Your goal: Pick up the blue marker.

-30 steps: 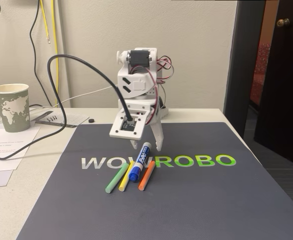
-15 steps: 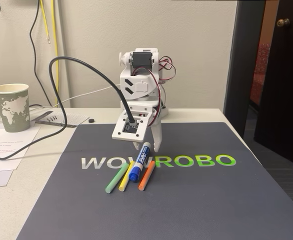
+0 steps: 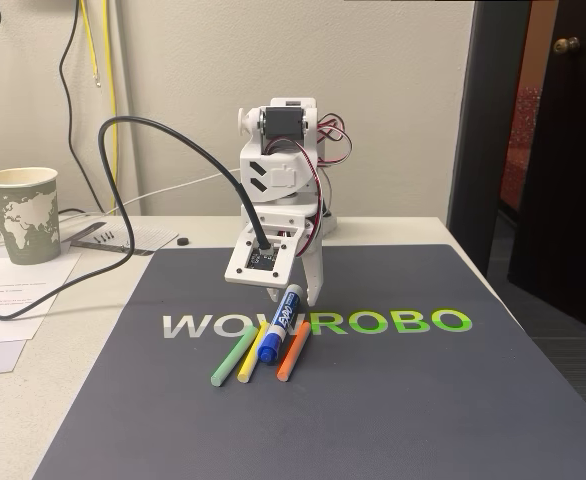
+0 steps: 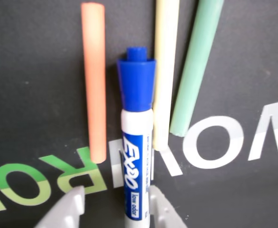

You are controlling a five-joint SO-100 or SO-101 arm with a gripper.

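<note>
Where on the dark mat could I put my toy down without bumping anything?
The mat is bare right of the orange stick and along its near edge. It is crowded in the middle: the blue marker lies between sticks, with the gripper right over it. Papers and the cup fill the table's left side.

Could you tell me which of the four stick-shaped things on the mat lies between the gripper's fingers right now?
The blue marker: its white barrel runs between the gripper fingers in the wrist view. The orange stick, yellow stick and green stick lie outside them.
</note>
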